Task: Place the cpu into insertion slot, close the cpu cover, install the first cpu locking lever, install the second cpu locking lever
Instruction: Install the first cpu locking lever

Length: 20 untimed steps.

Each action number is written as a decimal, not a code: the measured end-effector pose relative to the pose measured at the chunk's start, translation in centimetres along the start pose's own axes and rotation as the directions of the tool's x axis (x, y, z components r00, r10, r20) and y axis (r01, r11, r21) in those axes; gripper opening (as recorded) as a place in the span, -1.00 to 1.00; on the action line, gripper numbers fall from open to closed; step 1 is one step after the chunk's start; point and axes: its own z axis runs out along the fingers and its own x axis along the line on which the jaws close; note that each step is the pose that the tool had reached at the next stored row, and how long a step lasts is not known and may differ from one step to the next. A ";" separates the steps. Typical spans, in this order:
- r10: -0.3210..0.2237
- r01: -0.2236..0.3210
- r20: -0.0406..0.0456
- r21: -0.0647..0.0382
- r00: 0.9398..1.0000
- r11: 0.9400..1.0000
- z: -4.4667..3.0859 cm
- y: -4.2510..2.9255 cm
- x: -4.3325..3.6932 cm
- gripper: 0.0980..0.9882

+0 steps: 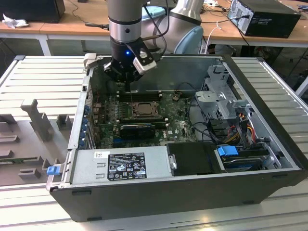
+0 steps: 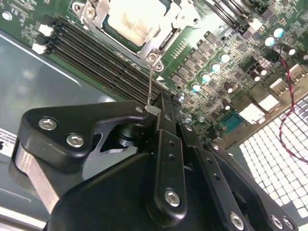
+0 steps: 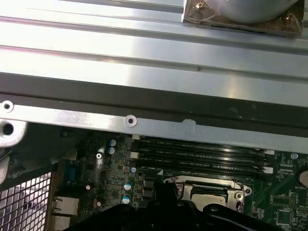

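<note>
The gripper (image 1: 130, 86) hangs inside the open computer case (image 1: 269, 139), just above the motherboard (image 1: 180, 126) and beside the insertion slot (image 1: 143, 110). Its fingers (image 2: 166, 120) are pinched together on a thin wire lever (image 2: 150, 86). The cpu (image 2: 131, 18) lies in the slot, with the cpu cover (image 2: 169, 30) down around it.

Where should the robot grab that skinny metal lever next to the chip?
Probably by its free tip, the end farthest from the insertion slot. The locking lever is a thin wire sticking out from the slot's corner, so the tip swings it most easily. Come from above, where the gripper is; memory slots crowd its side.
</note>
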 end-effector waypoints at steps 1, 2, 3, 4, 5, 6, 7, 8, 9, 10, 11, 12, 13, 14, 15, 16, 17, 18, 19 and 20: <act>0.000 0.000 0.000 0.000 1.000 1.000 0.01 -0.01 -0.10 -0.98; 0.000 0.000 0.000 0.000 1.000 1.000 0.02 -0.02 -0.26 -0.98; 0.000 0.000 0.000 0.000 1.000 1.000 0.01 -0.04 -0.42 -0.98; 0.000 0.000 0.000 0.000 1.000 1.000 0.02 -0.06 -0.56 -0.98; 0.000 0.000 0.000 0.000 1.000 1.000 0.02 -0.07 -0.73 -0.98; 0.000 0.000 0.000 0.000 1.000 1.000 0.03 -0.09 -0.89 -0.98; 0.000 0.000 0.000 0.000 1.000 1.000 0.02 -0.10 -0.98 -0.98; 0.000 0.000 0.000 0.000 1.000 1.000 0.03 -0.12 -1.18 -0.98; 0.000 0.000 0.000 0.000 1.000 1.000 0.03 -0.14 -1.34 -0.98; 0.000 0.000 0.000 0.000 1.000 1.000 0.03 -0.15 -1.43 -0.98; 0.000 0.000 0.000 0.000 1.000 1.000 0.03 -0.16 -1.52 -0.98; 0.000 0.000 0.000 0.000 1.000 1.000 0.04 -0.17 -1.64 -0.98; 0.000 0.000 0.000 0.000 1.000 1.000 0.05 -0.18 -1.78 -0.98; 0.000 0.000 0.000 0.000 1.000 1.000 0.05 -0.22 -2.09 -0.98; 0.000 0.000 0.000 0.000 1.000 1.000 0.07 -0.24 -2.31 -0.98; 0.000 0.000 0.000 0.000 1.000 1.000 0.08 -0.26 -2.41 -0.98; 0.000 0.000 0.000 0.000 1.000 1.000 0.10 -0.27 -2.53 -0.98; 0.000 0.000 0.000 0.000 1.000 1.000 0.13 -0.30 -2.76 -0.98; 0.000 0.000 0.000 0.000 1.000 1.000 0.18 -0.32 -2.98 -0.98; 0.001 -0.001 0.000 0.000 1.000 1.000 0.26 -0.37 -3.34 -0.98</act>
